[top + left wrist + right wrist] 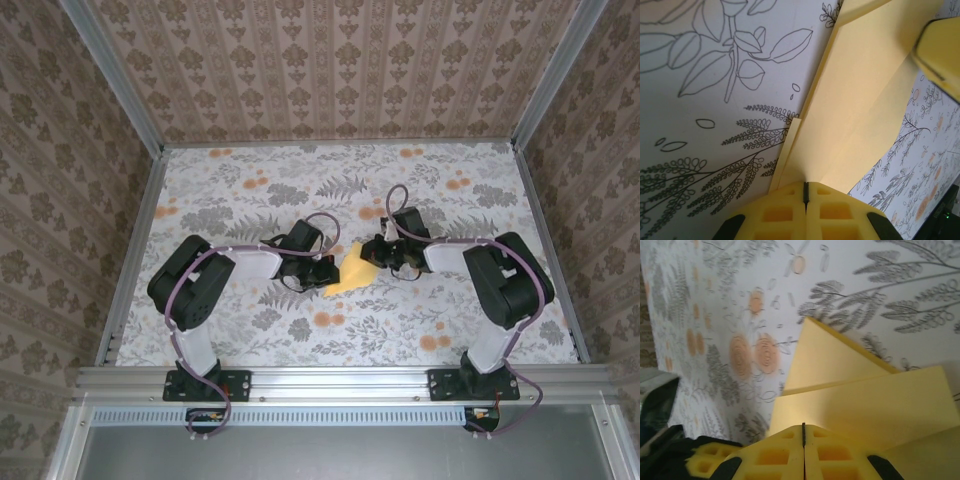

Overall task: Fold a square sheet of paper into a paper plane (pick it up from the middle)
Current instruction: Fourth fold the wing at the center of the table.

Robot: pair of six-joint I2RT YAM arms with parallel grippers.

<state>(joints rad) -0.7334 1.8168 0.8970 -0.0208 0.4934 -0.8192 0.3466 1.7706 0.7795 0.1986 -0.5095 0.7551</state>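
Item 1: pale-yellow paper sheet, partly folded with creased flaps. It lies at the centre of the floral-print table, between the two arms.

Item 2: left gripper, at the sheet's 9 o'clock. Its yellow pads are pressed together, pinching the sheet's near edge.

Item 3: right gripper, at the sheet's 2 o'clock. Its pads are closed tight over the top of the sheet.
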